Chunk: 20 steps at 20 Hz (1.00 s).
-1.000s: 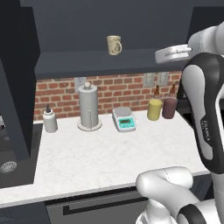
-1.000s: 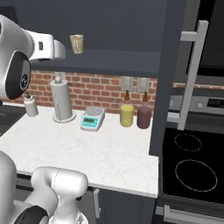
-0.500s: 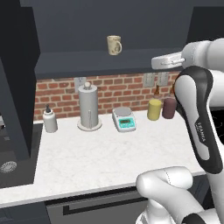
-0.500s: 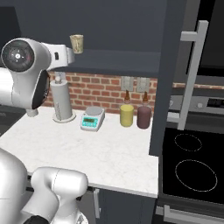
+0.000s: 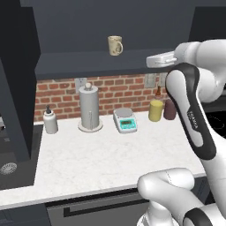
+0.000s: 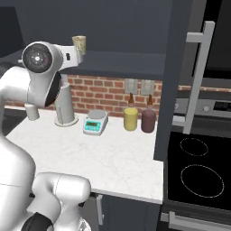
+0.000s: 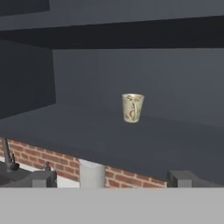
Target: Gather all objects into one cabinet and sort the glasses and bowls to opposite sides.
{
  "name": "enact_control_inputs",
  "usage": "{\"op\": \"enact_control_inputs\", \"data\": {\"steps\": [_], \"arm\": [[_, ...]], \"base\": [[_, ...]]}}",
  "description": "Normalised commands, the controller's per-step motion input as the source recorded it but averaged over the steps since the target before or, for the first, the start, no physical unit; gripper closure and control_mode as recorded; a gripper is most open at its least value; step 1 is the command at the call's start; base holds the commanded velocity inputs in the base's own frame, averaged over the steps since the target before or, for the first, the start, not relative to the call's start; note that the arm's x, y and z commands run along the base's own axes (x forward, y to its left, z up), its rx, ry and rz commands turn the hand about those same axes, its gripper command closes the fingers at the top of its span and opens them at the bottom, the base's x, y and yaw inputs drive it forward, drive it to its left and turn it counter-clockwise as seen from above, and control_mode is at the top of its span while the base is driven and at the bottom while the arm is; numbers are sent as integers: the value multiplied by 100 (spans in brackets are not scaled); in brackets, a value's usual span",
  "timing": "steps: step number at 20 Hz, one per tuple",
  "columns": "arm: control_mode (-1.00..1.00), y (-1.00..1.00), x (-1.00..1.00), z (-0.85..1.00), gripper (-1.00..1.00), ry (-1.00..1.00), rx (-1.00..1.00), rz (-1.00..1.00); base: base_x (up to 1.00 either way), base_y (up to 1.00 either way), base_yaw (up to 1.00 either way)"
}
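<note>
A cream patterned mug (image 5: 115, 45) (image 6: 79, 43) (image 7: 132, 107) stands upright on the shelf of the open dark cabinet (image 5: 97, 66). The cabinet's door (image 6: 178, 76), with its long grey bar handle (image 6: 197, 81), hangs open at the right. My gripper (image 5: 153, 61) (image 6: 75, 51) (image 7: 113, 179) hovers at the shelf's front edge, level with the shelf and short of the mug, which lies ahead of it in the hand view. Its fingertips (image 7: 42, 178) stand wide apart with nothing between them, so it is open. No other cups or bowl are in sight.
On the white counter (image 5: 101, 154) under the shelf stand a soap bottle (image 5: 50, 121), a paper towel holder (image 5: 89, 108), a small scale (image 5: 124, 120), and a yellow canister (image 5: 155, 110) beside a maroon canister (image 5: 169, 109). A black cooktop (image 6: 198, 171) lies to the right.
The hand has moved forward toward the shelf, closer to the mug, and the forearm has turned with it. The jaws stayed open. Nothing else moved.
</note>
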Motion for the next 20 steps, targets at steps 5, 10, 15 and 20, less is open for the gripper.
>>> {"op": "enact_control_inputs", "data": {"steps": [5,10,15,20], "arm": [[-100,0,41,-5,-100,0,0,0],[-100,1,31,0,-100,0,0,0],[-100,3,24,0,-100,0,0,0],[-100,4,20,0,-100,0,0,0]], "base": [[0,0,0],[0,0,0],[0,0,0],[0,0,0]]}}
